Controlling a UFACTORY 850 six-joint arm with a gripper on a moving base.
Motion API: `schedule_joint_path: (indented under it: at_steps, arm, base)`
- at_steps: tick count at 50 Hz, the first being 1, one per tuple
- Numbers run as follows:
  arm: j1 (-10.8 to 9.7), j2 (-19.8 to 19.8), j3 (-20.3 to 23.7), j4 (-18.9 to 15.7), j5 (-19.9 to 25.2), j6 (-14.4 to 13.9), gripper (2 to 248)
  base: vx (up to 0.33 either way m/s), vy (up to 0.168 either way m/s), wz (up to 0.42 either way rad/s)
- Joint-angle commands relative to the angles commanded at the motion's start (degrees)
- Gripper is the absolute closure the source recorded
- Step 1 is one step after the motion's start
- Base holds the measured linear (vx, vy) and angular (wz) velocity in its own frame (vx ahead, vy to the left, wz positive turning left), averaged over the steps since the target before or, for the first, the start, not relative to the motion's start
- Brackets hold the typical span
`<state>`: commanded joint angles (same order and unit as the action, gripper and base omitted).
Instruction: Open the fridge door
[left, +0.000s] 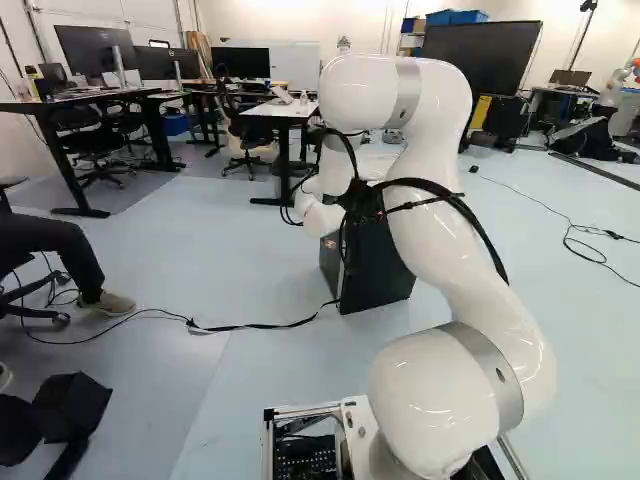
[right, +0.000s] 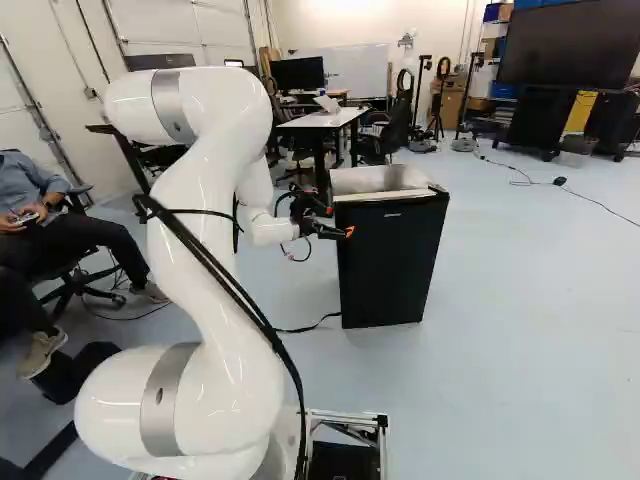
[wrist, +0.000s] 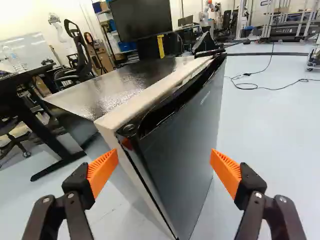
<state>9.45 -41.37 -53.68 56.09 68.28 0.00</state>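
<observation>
The small black fridge (right: 392, 262) stands on the floor ahead of the arm, its door front facing the base. In the right base view my gripper (right: 338, 223) is at the upper left edge of the door. Seen from the wrist, the gripper (wrist: 164, 161) is open, one orange pad (wrist: 102, 172) on the fridge's side, the other (wrist: 226, 172) beyond the door front. The door (wrist: 185, 145) lies close along the pale body edge (wrist: 150, 97), with a dark recess along its top. Whether either pad touches the fridge, I cannot tell.
Behind the fridge is a white-topped desk (right: 325, 120) with chairs. A black cable (left: 250, 326) runs over the floor to the fridge. A seated person is at the left of both base views. Another robot (left: 612, 88) stands far off at the right.
</observation>
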Motion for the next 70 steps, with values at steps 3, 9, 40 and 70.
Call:
schedule_joint_path:
  at_steps: [3, 9, 40, 70]
  arm:
    - [-0.07, 0.30, 0.49, 0.00, 0.00, 0.00, 3]
    - [-0.20, 1.18, 1.92, 0.00, 0.00, 0.00, 3]
    - [-0.45, 4.07, 6.59, 0.00, 0.00, 0.00, 3]
    - [0.76, 3.88, 6.30, 0.00, 0.00, 0.00, 3]
  base:
    - [0.000, 0.000, 0.000]
    - [0.000, 0.000, 0.000]
    - [0.000, 0.000, 0.000]
    - [0.000, 0.000, 0.000]
